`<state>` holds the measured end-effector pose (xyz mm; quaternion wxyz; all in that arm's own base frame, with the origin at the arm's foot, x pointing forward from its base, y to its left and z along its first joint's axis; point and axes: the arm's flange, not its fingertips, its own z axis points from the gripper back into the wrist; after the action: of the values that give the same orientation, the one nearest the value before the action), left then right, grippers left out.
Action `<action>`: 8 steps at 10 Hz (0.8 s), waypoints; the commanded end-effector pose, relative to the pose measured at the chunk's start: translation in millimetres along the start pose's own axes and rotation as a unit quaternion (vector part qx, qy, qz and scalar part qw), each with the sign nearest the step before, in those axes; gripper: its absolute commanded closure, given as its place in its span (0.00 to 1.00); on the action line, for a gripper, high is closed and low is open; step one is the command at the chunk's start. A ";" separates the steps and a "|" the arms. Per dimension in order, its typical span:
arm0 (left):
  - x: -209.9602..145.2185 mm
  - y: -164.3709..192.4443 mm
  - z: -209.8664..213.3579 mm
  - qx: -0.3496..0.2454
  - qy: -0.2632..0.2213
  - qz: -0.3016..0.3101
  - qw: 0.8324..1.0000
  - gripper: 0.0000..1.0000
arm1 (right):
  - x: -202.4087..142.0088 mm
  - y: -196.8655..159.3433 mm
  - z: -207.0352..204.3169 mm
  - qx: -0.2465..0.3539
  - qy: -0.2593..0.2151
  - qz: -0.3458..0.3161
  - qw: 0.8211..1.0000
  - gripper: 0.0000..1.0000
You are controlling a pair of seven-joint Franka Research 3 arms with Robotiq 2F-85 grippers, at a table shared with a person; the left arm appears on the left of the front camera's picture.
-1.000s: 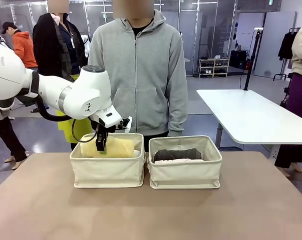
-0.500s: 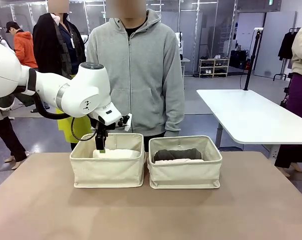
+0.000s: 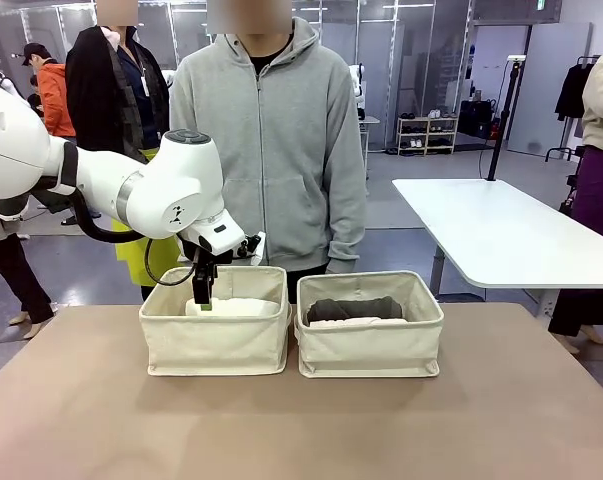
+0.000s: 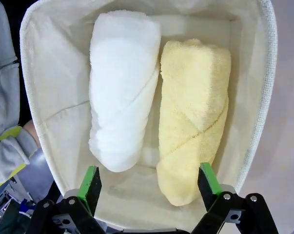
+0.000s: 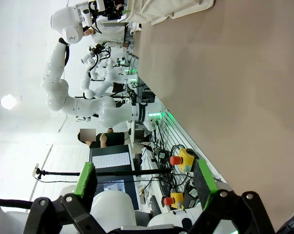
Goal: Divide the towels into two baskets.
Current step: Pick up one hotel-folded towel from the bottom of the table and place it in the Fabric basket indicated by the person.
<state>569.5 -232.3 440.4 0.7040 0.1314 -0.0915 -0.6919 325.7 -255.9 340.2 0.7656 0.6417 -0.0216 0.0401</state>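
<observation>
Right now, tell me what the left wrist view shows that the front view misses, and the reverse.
Left wrist view alone: a pale yellow terry-cloth towel roll lying beside the white terry-cloth towel roll, and the left gripper with jaws open, empty.
Front view alone: a second cream canvas basket holding a dark grey towel roll, and a person in a grey hoodie behind.
Both: the left cream canvas basket and the white roll.

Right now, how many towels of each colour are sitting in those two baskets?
White towel: 1, left basket
Pale yellow towel: 1, left basket
Dark grey towel: 1, right basket
Pale towel beside the grey one, colour hard to tell: 1
Total: 4 towels, 2 per basket
</observation>
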 end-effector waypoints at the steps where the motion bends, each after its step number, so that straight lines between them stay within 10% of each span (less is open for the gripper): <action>1: -3.2 3.2 1.8 0.002 0.001 -0.005 1.000 0.00 | -1.5 2.0 -1.8 -0.005 -0.001 0.000 1.000 0.00; 8: -32.8 6.5 45.0 -0.036 -0.057 0.047 0.997 0.00 | -1.5 2.0 -1.8 -0.005 -0.001 0.000 1.000 0.00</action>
<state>568.5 -223.9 458.9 0.7228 0.1001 -0.1062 -0.6755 325.6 -256.0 340.2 0.7656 0.6417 -0.0217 0.0400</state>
